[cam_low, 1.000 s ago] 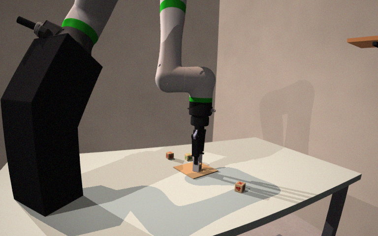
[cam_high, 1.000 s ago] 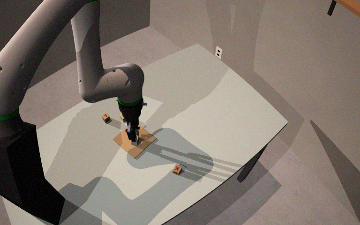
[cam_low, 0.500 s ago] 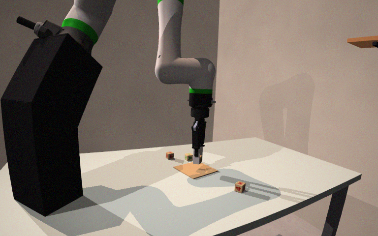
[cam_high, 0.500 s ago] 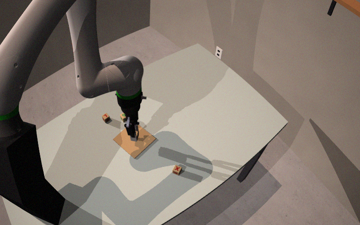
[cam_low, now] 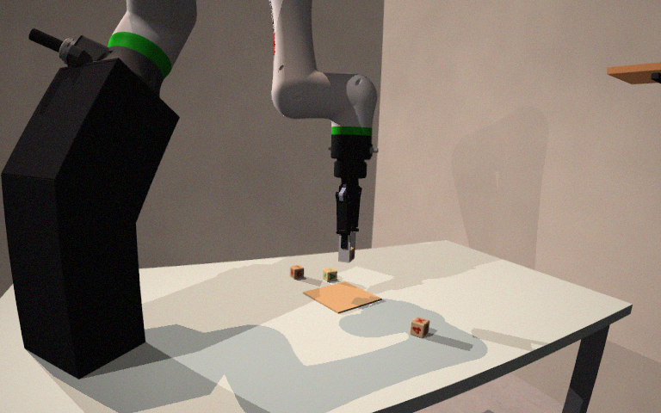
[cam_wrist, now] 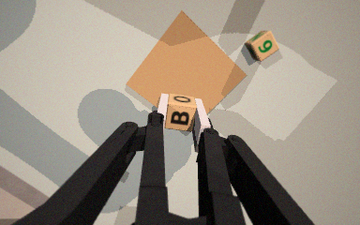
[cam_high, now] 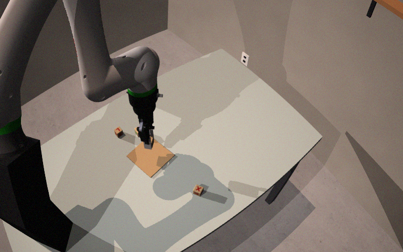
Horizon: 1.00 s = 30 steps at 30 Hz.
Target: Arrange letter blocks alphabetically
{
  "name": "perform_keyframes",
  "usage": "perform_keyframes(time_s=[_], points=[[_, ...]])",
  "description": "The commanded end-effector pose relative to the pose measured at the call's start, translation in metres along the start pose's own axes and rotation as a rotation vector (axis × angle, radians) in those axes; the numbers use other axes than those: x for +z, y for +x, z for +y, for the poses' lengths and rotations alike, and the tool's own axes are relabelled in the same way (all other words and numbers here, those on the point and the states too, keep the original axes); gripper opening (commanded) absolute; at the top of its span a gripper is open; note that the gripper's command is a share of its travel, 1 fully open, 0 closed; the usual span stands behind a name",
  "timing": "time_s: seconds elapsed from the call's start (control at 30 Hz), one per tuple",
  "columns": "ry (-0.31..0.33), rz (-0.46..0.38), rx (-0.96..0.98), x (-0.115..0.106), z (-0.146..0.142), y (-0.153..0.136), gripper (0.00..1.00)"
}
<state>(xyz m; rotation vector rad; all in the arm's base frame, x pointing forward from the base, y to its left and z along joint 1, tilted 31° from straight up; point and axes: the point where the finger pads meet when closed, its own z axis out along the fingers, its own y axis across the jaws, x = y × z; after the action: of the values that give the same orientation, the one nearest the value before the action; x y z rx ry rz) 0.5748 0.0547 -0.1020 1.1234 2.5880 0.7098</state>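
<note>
- Claw [cam_high: 148, 145] [cam_low: 347, 252] [cam_wrist: 179, 107]: pointing down, raised above the table, clamped on a wooden block. Pale fingertips press on two opposite sides.
- Held block [cam_wrist: 180, 113]: black B on one face, a black round mark, O or 0, on the adjoining one. In the air, touching neither mat nor table.
- Mat [cam_high: 150, 160] [cam_low: 341, 297] [cam_wrist: 185, 53]: orange-brown, square, flat on the white table [cam_high: 252, 118] [cam_low: 526, 301]. None of the blocks rests on it.
- Block with red X on top [cam_high: 198, 190] [cam_low: 419, 327]: on the table, well apart from the mat; another red mark on its side.
- Block with green marks [cam_high: 136, 131] [cam_low: 330, 274] [cam_wrist: 262, 46]: on the table, near the mat and off it. Wrist view gives a green 6 or 9; cannot tell which.
- Block with red mark on top [cam_high: 118, 132] [cam_low: 296, 272]: on the table toward the robot's stand [cam_high: 32, 190] [cam_low: 97, 218], off the mat. Mark too small to read surely.
</note>
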Motion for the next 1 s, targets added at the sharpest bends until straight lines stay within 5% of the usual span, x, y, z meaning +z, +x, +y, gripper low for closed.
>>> perform_keyframes(time_s=[0.0,0.3,0.97], points=[[0.005,0.009,0.001,-0.003,0.001,-0.001,0.16],[0.003,-0.003,0.034,-0.004,0.002,-0.007,0.16],[-0.064,-0.175,0.607,-0.026,0.014,-0.092,0.16]])
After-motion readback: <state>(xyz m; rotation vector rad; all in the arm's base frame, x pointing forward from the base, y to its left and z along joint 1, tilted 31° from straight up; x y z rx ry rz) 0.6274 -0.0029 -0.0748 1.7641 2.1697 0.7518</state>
